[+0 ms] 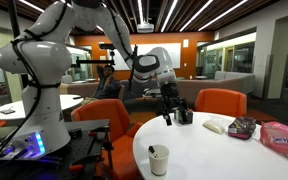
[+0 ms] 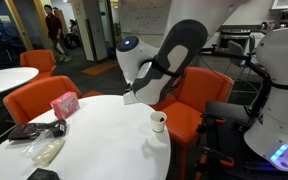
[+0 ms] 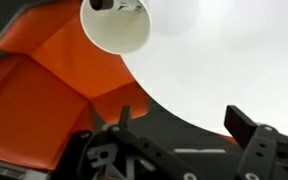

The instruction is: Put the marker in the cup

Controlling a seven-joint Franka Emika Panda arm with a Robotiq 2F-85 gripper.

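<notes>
The off-white cup (image 1: 159, 160) stands upright near the edge of the round white table (image 1: 219, 155). It also shows in an exterior view (image 2: 158, 122) and at the top of the wrist view (image 3: 116, 28). A small dark stick, the marker (image 1: 153, 150), pokes up from inside the cup; a dark bit shows at the cup's rim in the wrist view (image 3: 103, 4). My gripper (image 1: 172, 116) hangs above the table, apart from the cup, with its fingers spread (image 3: 181, 130) and nothing between them.
Orange chairs (image 1: 220, 101) (image 2: 44, 98) ring the table. A pink packet (image 2: 64, 103), a dark box-like object (image 1: 242, 127) and a pale bag (image 2: 44, 151) lie on the far side of the table. A person (image 1: 106, 82) sits in the background.
</notes>
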